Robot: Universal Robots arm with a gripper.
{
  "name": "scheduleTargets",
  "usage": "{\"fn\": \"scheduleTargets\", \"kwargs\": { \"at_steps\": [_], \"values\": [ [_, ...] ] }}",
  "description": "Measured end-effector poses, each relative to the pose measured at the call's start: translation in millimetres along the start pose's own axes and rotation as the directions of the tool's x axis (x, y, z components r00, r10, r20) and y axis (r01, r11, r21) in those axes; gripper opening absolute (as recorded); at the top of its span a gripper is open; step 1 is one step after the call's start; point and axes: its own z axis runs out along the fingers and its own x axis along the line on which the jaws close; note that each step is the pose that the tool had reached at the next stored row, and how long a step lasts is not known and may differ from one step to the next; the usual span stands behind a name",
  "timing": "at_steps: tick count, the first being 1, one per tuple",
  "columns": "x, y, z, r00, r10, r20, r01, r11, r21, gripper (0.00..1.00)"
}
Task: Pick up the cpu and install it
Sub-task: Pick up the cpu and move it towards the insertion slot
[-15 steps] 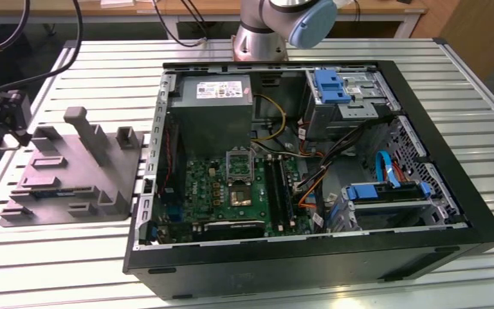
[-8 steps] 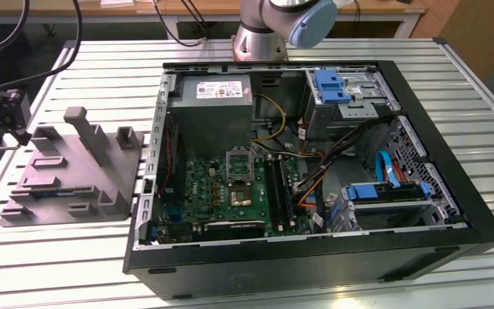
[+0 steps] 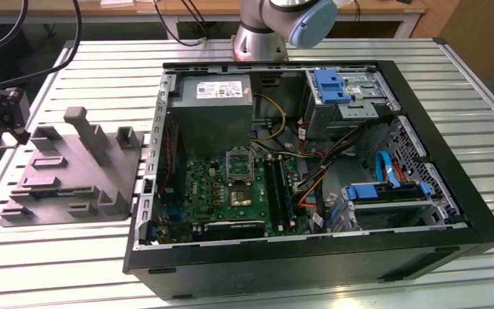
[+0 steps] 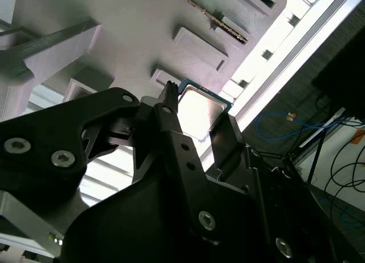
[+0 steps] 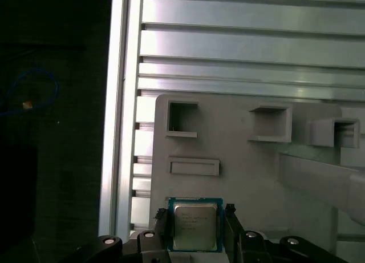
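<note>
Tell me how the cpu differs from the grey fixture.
Size: the cpu is a small thin square; the fixture is far larger. Look: the cpu has a shiny silver top with a green rim; the fixture is matte grey with recesses and raised blocks. State: the cpu sits clamped between the gripper's fingers; the fixture lies on the slatted table. Both are greyish.

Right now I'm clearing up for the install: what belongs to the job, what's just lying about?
Job: small silver-topped square cpu; black claw flanking it; dark metal-framed square socket.
Lying about: big grey box with white label; blue plastic drive bracket.
</note>
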Motion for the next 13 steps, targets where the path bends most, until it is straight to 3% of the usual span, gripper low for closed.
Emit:
{"fn": "scheduleTargets", "kwargs": {
  "at_steps": [13],
  "values": [
    [0.0,0.2,-5.9,1.0,0.0,0.0001,0.0,1.0,0.0,0.47]
  ]
}}
